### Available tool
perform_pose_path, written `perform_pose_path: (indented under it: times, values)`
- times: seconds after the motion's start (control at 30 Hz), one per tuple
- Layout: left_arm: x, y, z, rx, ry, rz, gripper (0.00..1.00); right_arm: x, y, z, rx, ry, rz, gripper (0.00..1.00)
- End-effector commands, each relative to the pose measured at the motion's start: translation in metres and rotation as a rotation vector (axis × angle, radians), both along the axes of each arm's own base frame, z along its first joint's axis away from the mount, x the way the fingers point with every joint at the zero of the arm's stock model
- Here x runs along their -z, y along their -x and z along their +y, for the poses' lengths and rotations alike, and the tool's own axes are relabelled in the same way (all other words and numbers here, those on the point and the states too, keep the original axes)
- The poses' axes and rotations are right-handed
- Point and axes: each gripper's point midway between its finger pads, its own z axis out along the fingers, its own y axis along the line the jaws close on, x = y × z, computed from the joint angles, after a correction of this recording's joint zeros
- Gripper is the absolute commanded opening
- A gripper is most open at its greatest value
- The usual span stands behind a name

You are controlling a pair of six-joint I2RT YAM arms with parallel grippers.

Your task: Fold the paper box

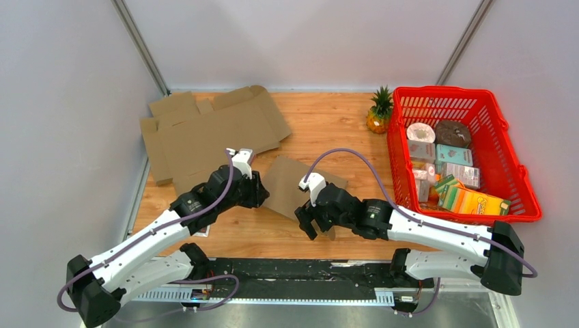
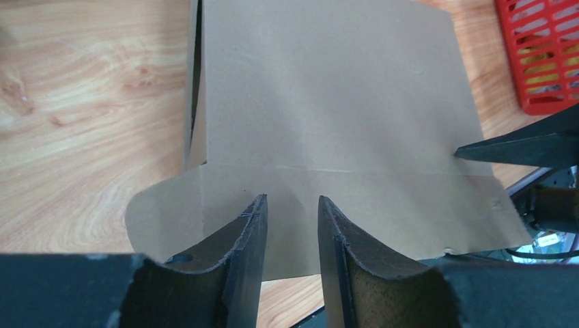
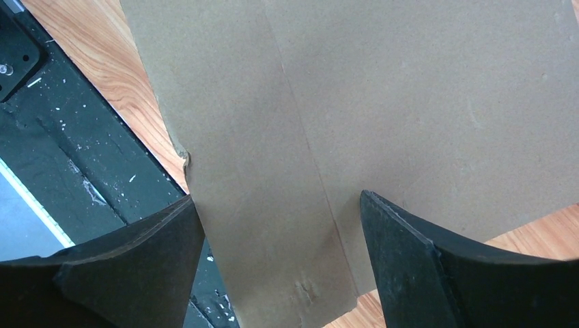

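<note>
The paper box (image 1: 300,183) is a small brown cardboard piece lying partly folded on the wooden table between both arms. My left gripper (image 1: 259,191) sits at its left edge. In the left wrist view the left gripper (image 2: 291,199) is open by a narrow gap, hovering over a rounded flap (image 2: 171,205) of the box (image 2: 328,89), with nothing pinched. My right gripper (image 1: 311,224) is at the box's near right corner. In the right wrist view the right gripper (image 3: 276,198) is wide open and straddles a creased flap (image 3: 273,225) of the box (image 3: 423,102).
Larger flat cardboard sheets (image 1: 205,130) lie at the back left. A pineapple (image 1: 379,113) stands beside a red basket (image 1: 511,147) full of groceries on the right. A black rail (image 1: 307,270) runs along the table's near edge.
</note>
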Motion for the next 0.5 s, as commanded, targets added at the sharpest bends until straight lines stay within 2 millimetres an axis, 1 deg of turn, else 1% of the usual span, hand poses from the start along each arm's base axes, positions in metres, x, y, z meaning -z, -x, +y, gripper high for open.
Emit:
perform_pose_path:
  times: [0.0, 0.07, 0.1, 0.13, 0.23, 0.27, 0.3, 0.33, 0.37, 0.4, 0.47]
  values:
    - [0.017, 0.007, -0.006, 0.009, 0.060, 0.040, 0.40, -0.004, -0.005, -0.001, 0.039, -0.009, -0.012, 0.88]
    - [0.026, 0.011, -0.005, 0.001, 0.075, 0.064, 0.40, -0.003, -0.005, 0.000, 0.042, -0.013, -0.006, 0.90]
    - [0.035, 0.014, -0.001, -0.009, 0.056, 0.081, 0.40, -0.003, -0.004, 0.000, 0.054, -0.021, 0.005, 0.91]
    - [0.040, 0.015, 0.002, -0.021, 0.047, 0.091, 0.40, -0.003, -0.005, 0.000, 0.069, -0.022, 0.013, 0.92]
    - [0.046, 0.019, 0.006, -0.024, 0.045, 0.097, 0.40, 0.002, -0.005, -0.005, 0.153, -0.014, 0.080, 0.94]
    - [0.044, 0.020, 0.004, -0.013, 0.057, 0.092, 0.40, -0.002, -0.007, -0.006, 0.186, -0.019, 0.092, 0.95]
    - [0.043, 0.020, 0.003, -0.008, 0.056, 0.092, 0.40, 0.000, -0.004, -0.011, 0.210, 0.002, 0.119, 0.95]
    - [0.042, 0.020, 0.004, -0.003, 0.050, 0.089, 0.40, -0.002, -0.003, -0.012, 0.252, -0.014, 0.149, 0.96]
    - [0.041, 0.020, 0.005, -0.001, 0.037, 0.085, 0.40, -0.007, -0.003, -0.013, 0.275, -0.023, 0.158, 0.97]
    - [0.034, 0.020, 0.006, 0.004, 0.025, 0.081, 0.40, -0.010, -0.001, -0.022, 0.303, -0.013, 0.165, 0.98]
    - [0.020, 0.019, 0.009, 0.019, 0.020, 0.036, 0.42, -0.014, 0.000, -0.033, 0.366, -0.033, 0.188, 0.99]
